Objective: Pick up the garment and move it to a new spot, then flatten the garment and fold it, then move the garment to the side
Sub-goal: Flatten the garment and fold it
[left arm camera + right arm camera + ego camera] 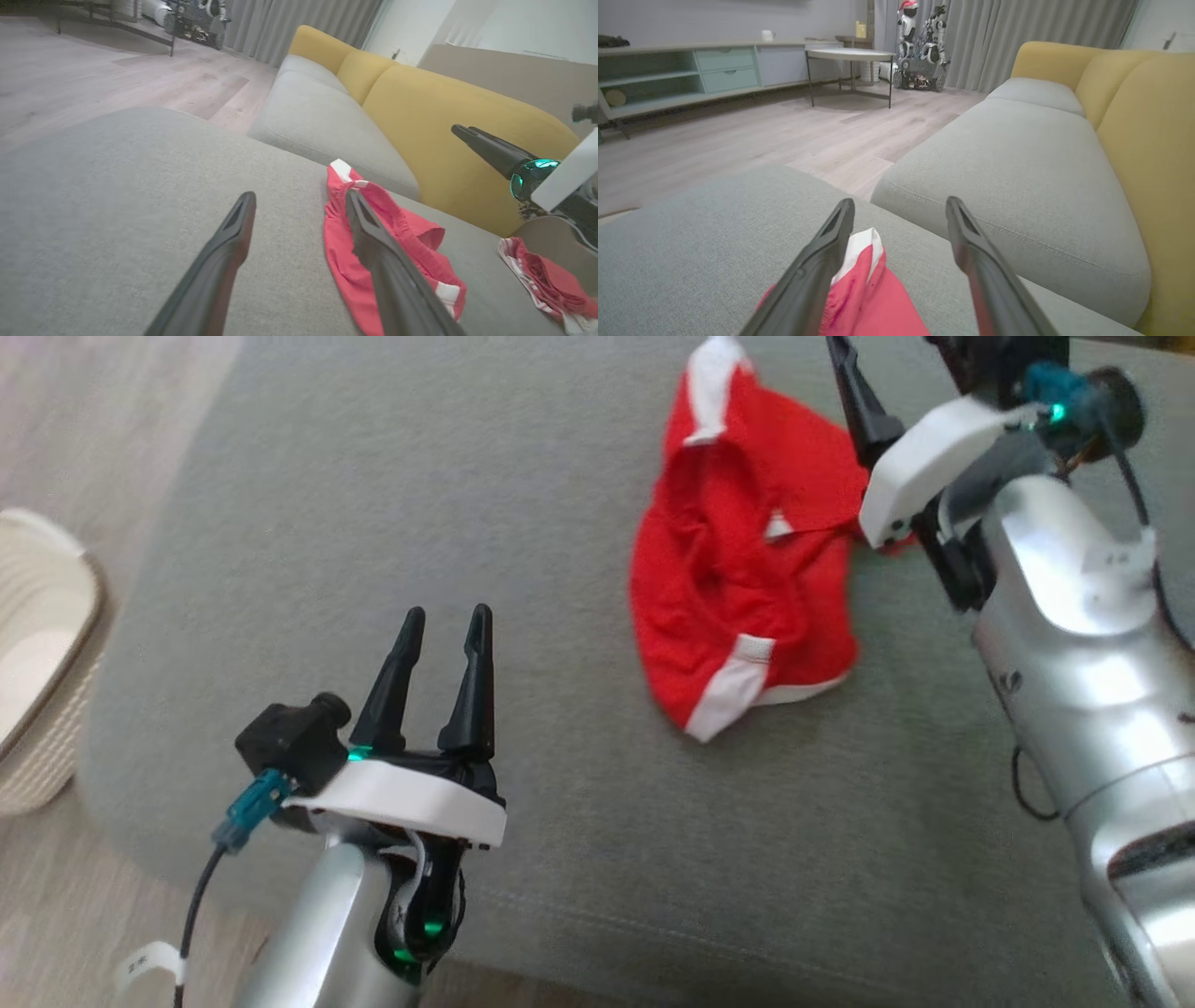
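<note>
Right gripper (900,205) held wide open beside red garment (738,569), nothing gripped, left gripper (446,614) wide open, empty, apart from it.

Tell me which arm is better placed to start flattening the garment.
Right. Its open pincer hangs over the edge of the garment. The left pincer, also open, is over bare cushion, well apart from the garment.
</note>
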Robot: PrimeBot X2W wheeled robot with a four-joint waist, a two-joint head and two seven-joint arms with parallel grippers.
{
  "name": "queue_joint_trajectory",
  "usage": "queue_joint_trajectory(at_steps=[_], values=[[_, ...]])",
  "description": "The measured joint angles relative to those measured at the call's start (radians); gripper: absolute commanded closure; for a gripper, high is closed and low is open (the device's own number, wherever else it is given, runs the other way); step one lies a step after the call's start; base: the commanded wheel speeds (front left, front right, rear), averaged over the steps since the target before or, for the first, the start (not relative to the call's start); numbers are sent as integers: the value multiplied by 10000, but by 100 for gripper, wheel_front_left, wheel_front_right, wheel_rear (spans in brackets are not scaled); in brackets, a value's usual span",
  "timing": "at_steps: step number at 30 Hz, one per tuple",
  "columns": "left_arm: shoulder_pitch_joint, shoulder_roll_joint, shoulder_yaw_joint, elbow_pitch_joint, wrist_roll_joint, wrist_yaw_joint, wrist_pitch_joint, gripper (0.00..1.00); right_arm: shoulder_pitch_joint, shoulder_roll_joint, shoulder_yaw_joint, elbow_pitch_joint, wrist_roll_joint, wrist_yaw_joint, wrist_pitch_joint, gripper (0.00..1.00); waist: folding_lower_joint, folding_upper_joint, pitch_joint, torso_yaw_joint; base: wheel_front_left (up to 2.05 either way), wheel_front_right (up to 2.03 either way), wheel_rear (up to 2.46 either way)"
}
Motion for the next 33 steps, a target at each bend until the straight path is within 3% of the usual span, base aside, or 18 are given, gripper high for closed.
queue_joint_trajectory(at_steps=[7, 13, 17, 21, 27, 33], values=[[-94, 0, 84, 219, 395, -178, 0, 0, 1520, -130, -130, -953, 957, 0, -748, 0, 0, 0, -404, -1285, 0, 0, 0], [-262, 0, -42, 980, 683, -439, 0, 0, 3305, -424, -1570, -2596, 1244, 0, -1018, 0, 0, 0, -593, -2362, 0, 0, 0], [-380, -2, -88, 1394, 759, -535, 0, 0, 5051, -2, -2882, -3785, 1436, 0, -1099, 0, 0, 0, -611, -2980, 0, 0, 0], [-393, -2, -75, 1732, 986, -686, 0, 0, 6555, 537, -3551, -4777, 1365, 0, -1099, 0, 0, 0, -577, -3503, 0, 0, 0], [-704, 65, -366, 2610, 1929, -1020, 0, 0, 6896, 732, -3933, -6025, 759, 0, -719, 0, 0, 0, -584, -4102, 0, 0, 0], [-1494, 608, -997, 3542, 2849, -1223, 77, 0, 7309, 913, -4182, -6575, 690, 0, -456, 0, 0, 0, -576, -4386, 0, 0, 0]])
